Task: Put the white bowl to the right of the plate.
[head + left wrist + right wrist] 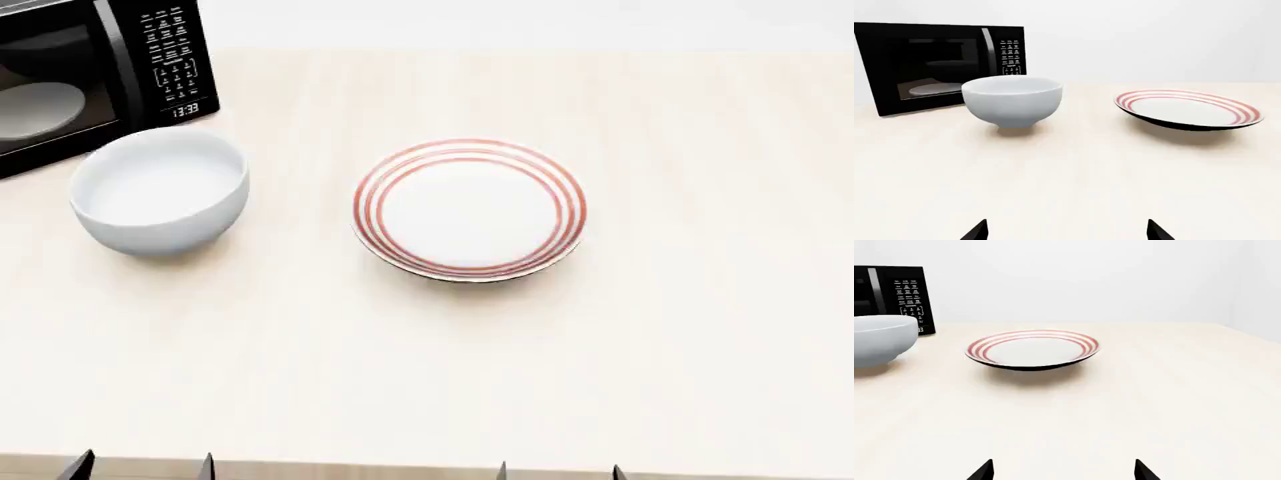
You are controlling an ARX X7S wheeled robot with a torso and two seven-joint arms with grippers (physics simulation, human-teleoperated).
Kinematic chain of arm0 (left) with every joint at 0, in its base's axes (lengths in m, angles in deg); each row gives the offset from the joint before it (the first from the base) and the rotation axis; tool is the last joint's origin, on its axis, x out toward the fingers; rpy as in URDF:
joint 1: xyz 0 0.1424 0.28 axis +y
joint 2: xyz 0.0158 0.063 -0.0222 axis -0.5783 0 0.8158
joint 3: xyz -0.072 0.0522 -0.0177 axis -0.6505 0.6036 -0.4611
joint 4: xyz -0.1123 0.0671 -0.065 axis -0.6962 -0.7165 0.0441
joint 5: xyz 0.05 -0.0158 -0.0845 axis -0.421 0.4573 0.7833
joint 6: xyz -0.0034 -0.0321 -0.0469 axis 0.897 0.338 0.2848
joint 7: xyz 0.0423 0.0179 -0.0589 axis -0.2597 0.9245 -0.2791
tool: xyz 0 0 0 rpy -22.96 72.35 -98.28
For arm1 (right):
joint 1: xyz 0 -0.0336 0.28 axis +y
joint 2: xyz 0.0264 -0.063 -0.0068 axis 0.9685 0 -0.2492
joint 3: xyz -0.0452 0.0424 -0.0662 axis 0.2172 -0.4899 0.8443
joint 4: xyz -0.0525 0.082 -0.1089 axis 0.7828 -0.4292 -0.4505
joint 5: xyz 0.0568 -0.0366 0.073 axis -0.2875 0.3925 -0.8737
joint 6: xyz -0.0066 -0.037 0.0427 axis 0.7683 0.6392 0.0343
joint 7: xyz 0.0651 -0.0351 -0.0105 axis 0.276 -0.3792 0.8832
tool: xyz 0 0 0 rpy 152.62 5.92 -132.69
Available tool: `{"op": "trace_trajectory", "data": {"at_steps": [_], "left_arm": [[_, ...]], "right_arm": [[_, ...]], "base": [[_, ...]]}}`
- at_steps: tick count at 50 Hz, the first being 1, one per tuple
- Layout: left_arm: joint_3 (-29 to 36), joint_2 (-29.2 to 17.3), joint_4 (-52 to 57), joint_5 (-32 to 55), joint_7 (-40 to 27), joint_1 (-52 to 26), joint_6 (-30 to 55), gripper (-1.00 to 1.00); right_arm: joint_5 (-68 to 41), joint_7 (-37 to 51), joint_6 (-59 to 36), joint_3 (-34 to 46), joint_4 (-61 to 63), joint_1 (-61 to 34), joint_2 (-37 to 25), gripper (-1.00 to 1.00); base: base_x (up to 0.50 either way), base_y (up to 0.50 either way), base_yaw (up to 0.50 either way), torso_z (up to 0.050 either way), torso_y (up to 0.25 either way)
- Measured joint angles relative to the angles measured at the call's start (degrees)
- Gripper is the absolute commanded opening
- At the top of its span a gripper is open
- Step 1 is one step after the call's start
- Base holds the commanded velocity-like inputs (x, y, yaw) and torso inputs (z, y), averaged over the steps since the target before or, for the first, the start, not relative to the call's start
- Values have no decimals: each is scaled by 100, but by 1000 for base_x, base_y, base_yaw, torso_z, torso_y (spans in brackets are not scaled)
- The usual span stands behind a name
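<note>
The white bowl (159,191) stands upright on the table, left of the plate (469,208), which is flat with red-orange rings. The bowl also shows in the left wrist view (1012,100) and at the edge of the right wrist view (881,339). The plate shows in both wrist views (1187,109) (1032,348). My left gripper (142,468) is open and empty at the table's near edge, well short of the bowl. My right gripper (558,471) is open and empty at the near edge, in front of the plate. Only the fingertips (977,231) (983,471) show.
A black microwave (94,70) stands at the back left, right behind the bowl, with a pale dish behind its door (38,104). The light wooden table (707,300) stretches to the right of the plate. Its near edge lies by my fingertips.
</note>
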Motion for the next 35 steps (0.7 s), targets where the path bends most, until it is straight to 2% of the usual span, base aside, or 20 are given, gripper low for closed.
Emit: {"op": "trace_trajectory", "data": {"at_steps": [20, 35], "left_arm": [[207, -283, 455, 298, -282, 120, 337, 100], [388, -440, 544, 345, -438, 169, 327, 100]], "right_arm": [[-418, 101, -163, 232, 221, 65, -257, 100], [-889, -8, -366, 331, 516, 141, -470, 100]], "base": [[8, 11, 0, 0, 0], [479, 242, 0, 0, 0]]}}
